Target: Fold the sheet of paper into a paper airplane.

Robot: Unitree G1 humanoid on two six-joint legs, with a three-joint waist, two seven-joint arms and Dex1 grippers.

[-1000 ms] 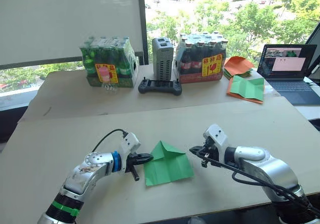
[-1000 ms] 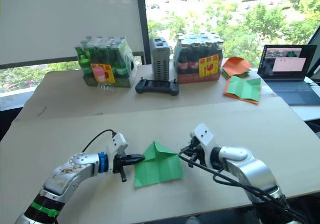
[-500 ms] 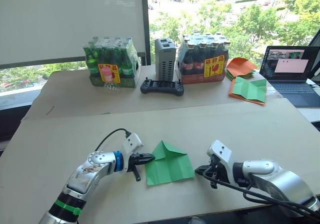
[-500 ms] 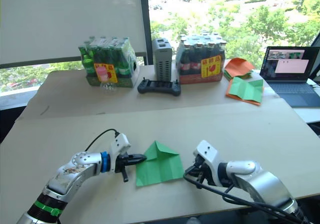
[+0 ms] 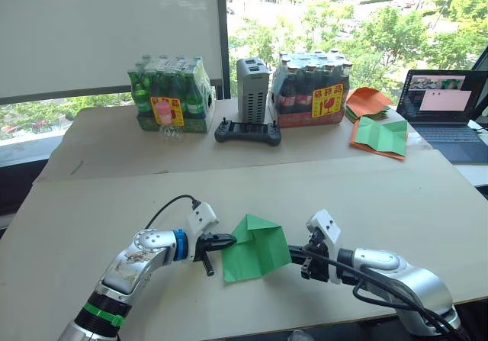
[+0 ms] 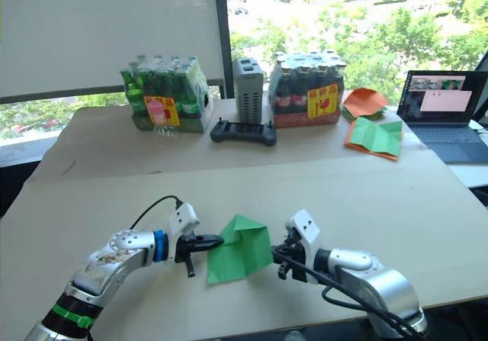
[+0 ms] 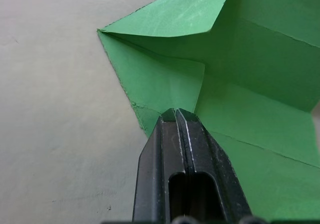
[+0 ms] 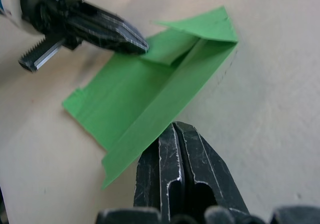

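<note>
Right half of the sheet of paper is seen lifted off the table in the right wrist view and from the head. Left gripper, fingers together, presses its left edge; right gripper, fingers together, is tucked under the raised edge.
</note>
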